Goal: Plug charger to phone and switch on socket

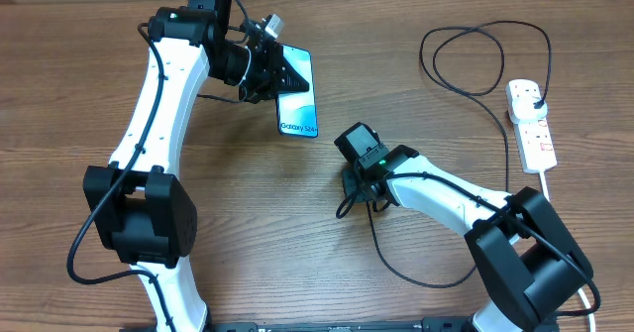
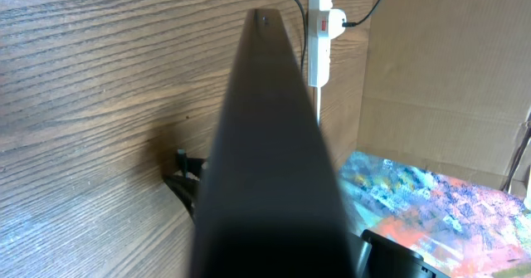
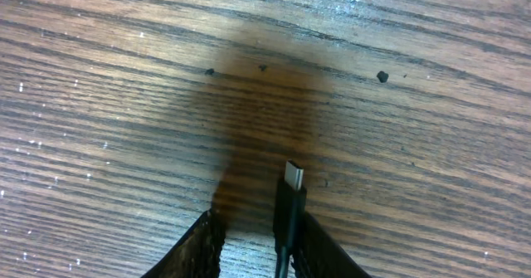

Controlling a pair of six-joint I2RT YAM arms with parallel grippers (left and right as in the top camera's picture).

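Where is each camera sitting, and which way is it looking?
Overhead: above the table, looking straight down on both arms, the phone and the socket.
Left wrist: on the left arm, looking along the phone's dark edge toward the socket; its own fingers are hidden.
Right wrist: on the right arm, looking down at the charger tip beside its own fingers.
Shared: overhead and left wrist both show phone and socket.
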